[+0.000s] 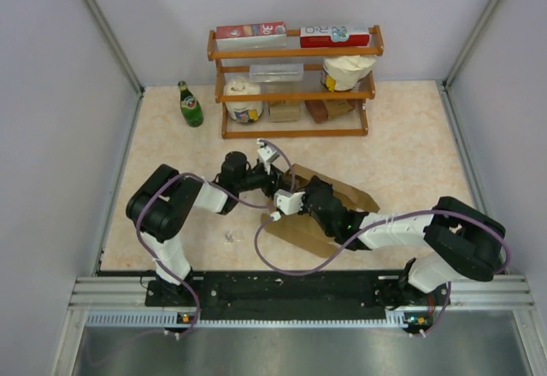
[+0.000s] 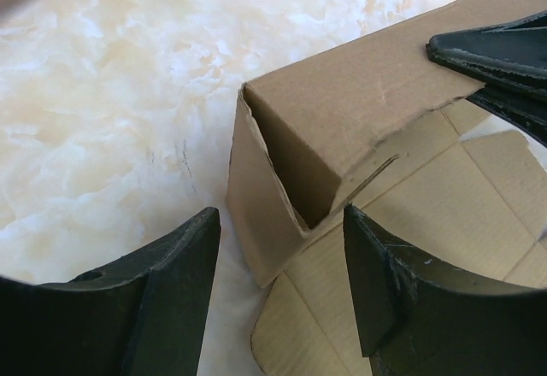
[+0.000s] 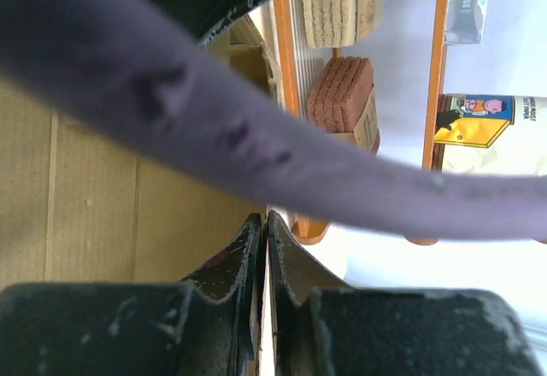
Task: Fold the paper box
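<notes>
Box (image 2: 342, 111) corner sits dead ahead between the left gripper's (image 2: 280, 222) parted fingers, while the right gripper (image 3: 263, 226) pinches its raised wall.

A blurred purple cable (image 3: 256, 137) hides much of the paper box (image 3: 85, 222).

The paper box (image 2: 359, 102) is plain kraft brown with no print, and its flat inner sheet shows fine parallel lines. The table (image 1: 410, 154) is cream-beige with a white cloudy pattern, like marble. The left gripper (image 2: 280, 222) and the right gripper (image 3: 263, 222) have black fingers. The arms (image 1: 205, 195) are black and white, and the cable (image 3: 214, 128) is purple. The shelf (image 1: 295, 51) is orange-brown wood. On its top lie a red-and-white printed carton (image 1: 250, 32) and a second one (image 1: 335, 34), and lower down a reddish-brown pad (image 1: 329, 108). The bottle (image 1: 190, 105) is dark green. The walls (image 1: 51, 94) are pale grey
</notes>
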Tool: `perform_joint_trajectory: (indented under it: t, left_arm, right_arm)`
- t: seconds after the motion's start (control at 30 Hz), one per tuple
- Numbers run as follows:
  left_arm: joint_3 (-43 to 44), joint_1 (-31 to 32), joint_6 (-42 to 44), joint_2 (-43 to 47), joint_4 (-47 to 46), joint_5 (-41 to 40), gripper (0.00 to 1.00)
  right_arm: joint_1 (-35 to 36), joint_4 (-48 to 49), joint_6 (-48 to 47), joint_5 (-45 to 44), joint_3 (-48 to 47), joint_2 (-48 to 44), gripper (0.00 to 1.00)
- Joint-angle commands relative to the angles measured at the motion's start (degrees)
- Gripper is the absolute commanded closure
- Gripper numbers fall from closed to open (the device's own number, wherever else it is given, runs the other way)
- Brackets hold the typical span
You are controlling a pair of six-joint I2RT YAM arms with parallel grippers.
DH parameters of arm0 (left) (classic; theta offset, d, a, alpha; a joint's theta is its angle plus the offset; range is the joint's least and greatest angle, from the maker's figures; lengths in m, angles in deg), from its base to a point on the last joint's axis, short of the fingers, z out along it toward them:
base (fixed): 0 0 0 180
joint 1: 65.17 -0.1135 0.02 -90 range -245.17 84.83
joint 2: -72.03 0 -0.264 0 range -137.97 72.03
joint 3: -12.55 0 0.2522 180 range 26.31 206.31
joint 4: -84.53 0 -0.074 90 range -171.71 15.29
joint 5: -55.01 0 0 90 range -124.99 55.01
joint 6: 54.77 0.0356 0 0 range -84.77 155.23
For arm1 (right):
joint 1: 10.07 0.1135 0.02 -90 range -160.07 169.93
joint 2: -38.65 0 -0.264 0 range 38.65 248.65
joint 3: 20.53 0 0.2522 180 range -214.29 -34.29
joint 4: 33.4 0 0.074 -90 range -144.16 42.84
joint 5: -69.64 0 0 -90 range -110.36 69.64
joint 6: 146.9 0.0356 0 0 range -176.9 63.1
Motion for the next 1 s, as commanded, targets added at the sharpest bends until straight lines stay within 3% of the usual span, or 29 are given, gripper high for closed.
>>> perform_joint_trajectory:
  t: [0.0,0.7,0.97]
  left_arm:
    - [-0.3,1.8,1.8,2.1,-1.3,-5.1,0.36]
    - [0.3,8.9,3.1,2.1,-1.5,-26.3,0.45]
    - [0.3,11.2,3.6,1.1,-2.1,-30.5,0.49]
  right_arm:
    - [1.2,2.4,0.4,-0.1,0.8,0.4,0.92]
    - [2.1,2.6,2.3,0.6,1.4,-0.5,0.88]
    - [2.7,3.1,2.6,0.8,2.1,-0.3,0.85]
